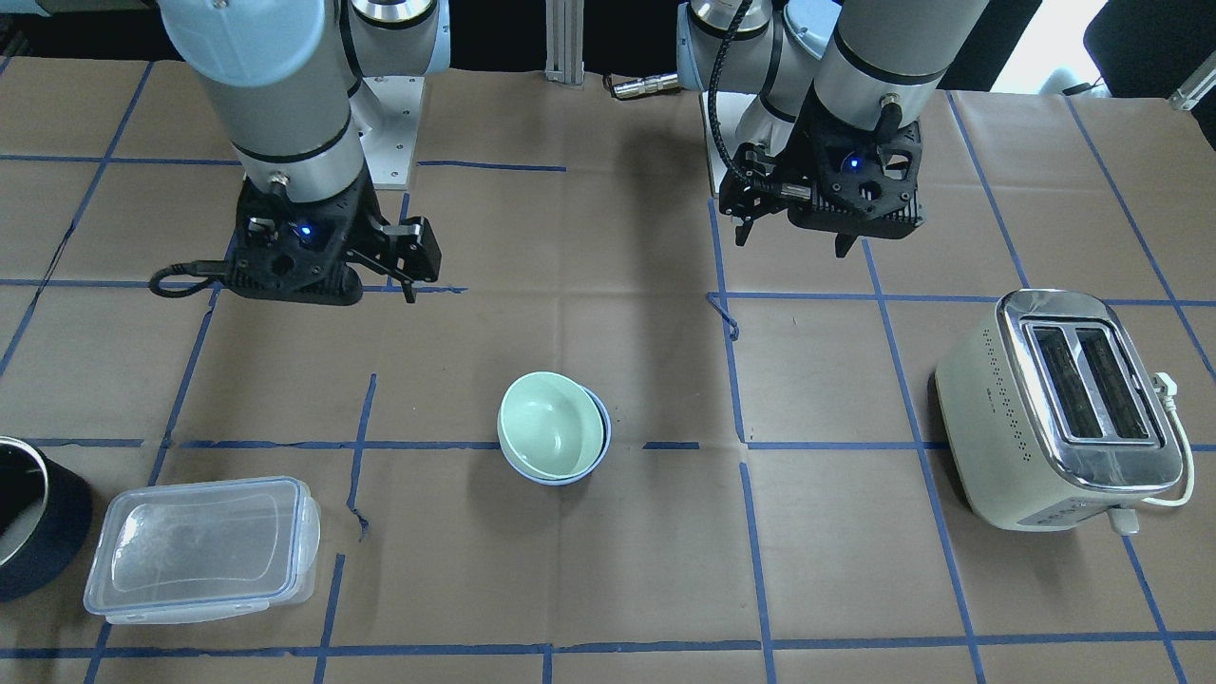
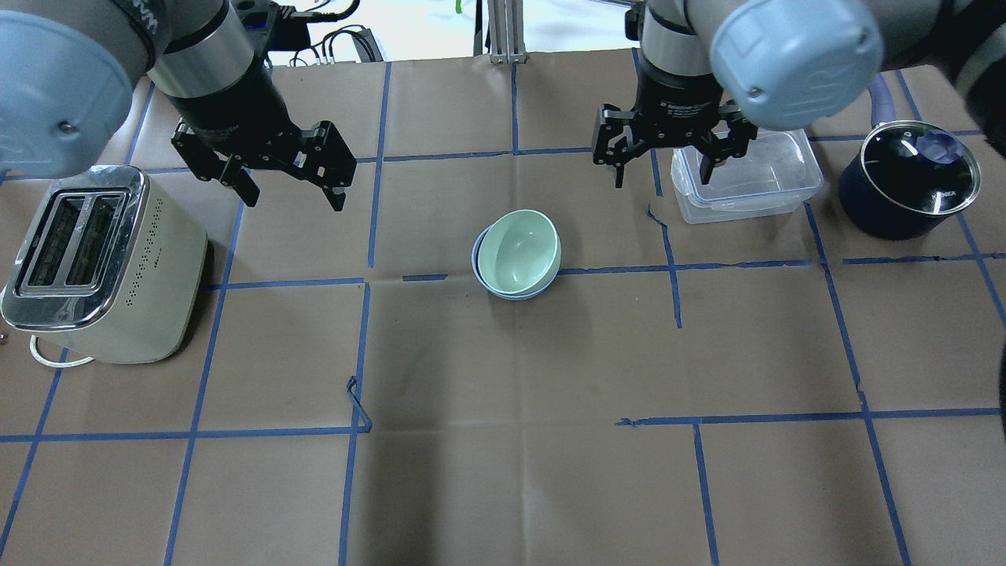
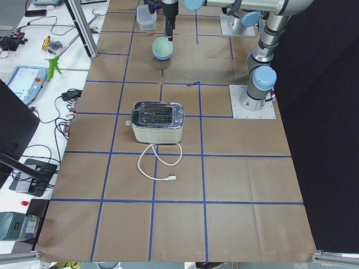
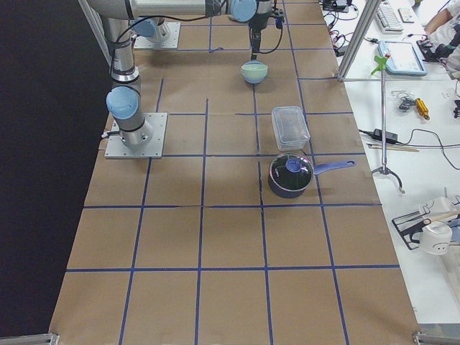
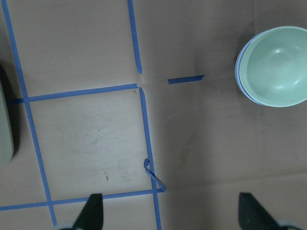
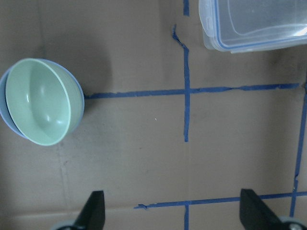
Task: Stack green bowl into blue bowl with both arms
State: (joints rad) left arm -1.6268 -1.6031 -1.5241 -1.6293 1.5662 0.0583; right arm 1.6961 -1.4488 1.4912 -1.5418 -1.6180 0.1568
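The green bowl (image 1: 549,423) sits nested inside the blue bowl (image 1: 600,445) at the table's middle, slightly off-centre, so only a thin blue rim shows. The pair also shows in the overhead view, green bowl (image 2: 519,251) in blue bowl (image 2: 477,266). My left gripper (image 2: 295,196) hangs open and empty above the table, behind and to the left of the bowls. My right gripper (image 2: 662,174) hangs open and empty behind and to their right. The left wrist view shows the green bowl (image 5: 278,67) at the upper right, the right wrist view shows the green bowl (image 6: 41,103) at the left.
A cream toaster (image 2: 94,263) with a loose cord stands at the left. A clear lidded container (image 2: 747,177) lies just under and behind my right gripper. A dark pot (image 2: 912,185) with a glass lid stands at the far right.
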